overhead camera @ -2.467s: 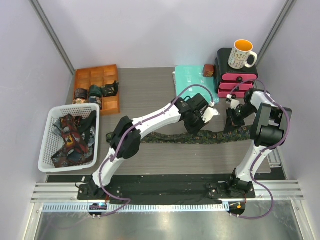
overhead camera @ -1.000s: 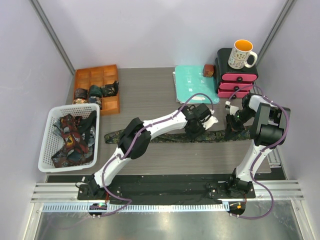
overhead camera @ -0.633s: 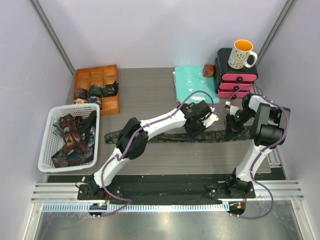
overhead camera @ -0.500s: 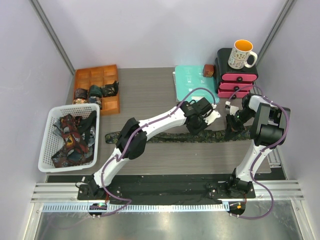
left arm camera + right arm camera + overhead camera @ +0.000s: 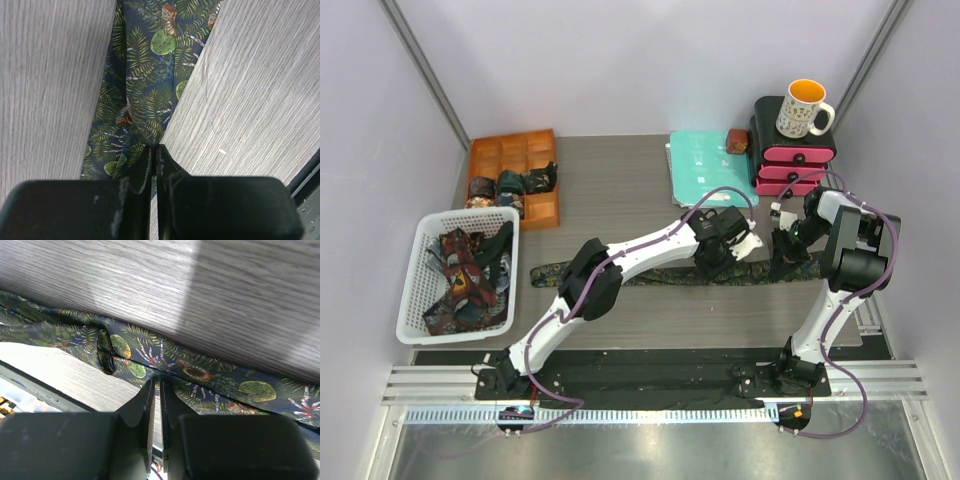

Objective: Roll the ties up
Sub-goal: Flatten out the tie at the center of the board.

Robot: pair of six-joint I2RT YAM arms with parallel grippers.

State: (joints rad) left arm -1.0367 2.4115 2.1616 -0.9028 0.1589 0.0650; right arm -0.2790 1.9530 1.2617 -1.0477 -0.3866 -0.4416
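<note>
grey table (image 5: 610, 200), fern-print tie (image 5: 145, 85) pinched by left tool (image 5: 154, 150) and right tool (image 5: 156, 386).

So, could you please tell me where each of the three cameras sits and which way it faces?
Top view: fixed above and behind, looking down on the table and the stretched-out tie; the left arm and right arm show, bases at the bottom.
Left wrist: on the left arm, looking down past the left fingers, shut on the tie.
Right wrist: on the right arm, looking past the right fingers, also on the tie.
Shared: all three see that tie.
</note>
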